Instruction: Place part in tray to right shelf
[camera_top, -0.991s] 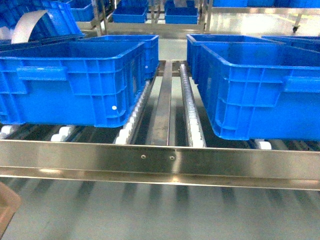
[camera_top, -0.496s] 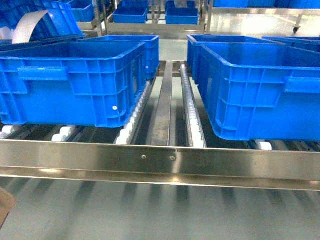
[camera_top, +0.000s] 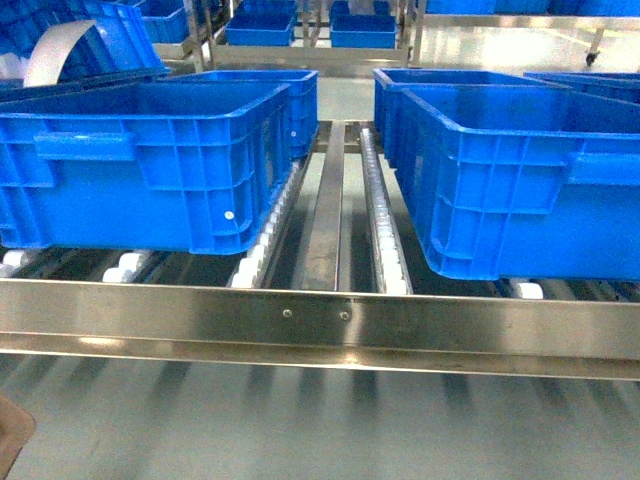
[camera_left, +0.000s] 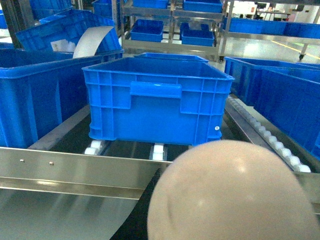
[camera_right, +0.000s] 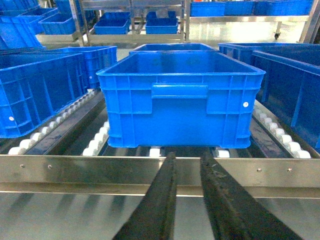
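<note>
The shelf (camera_top: 320, 322) spans the head view, its flat steel front rail running edge to edge with roller lanes behind it. Two large blue crates sit on the rollers — the left crate (camera_top: 140, 160) and the right crate (camera_top: 520, 175) — well apart, bare lanes between them. A beige rounded surface (camera_left: 227, 192), probably the part, fills the lower right of the left wrist view; a brownish sliver shows at the head view's lower left corner. The right gripper (camera_right: 187, 162) hangs before the rail, its dark fingers slightly spread — nothing between them. The left gripper's jaws are hidden; the part is probably held in them.
</note>
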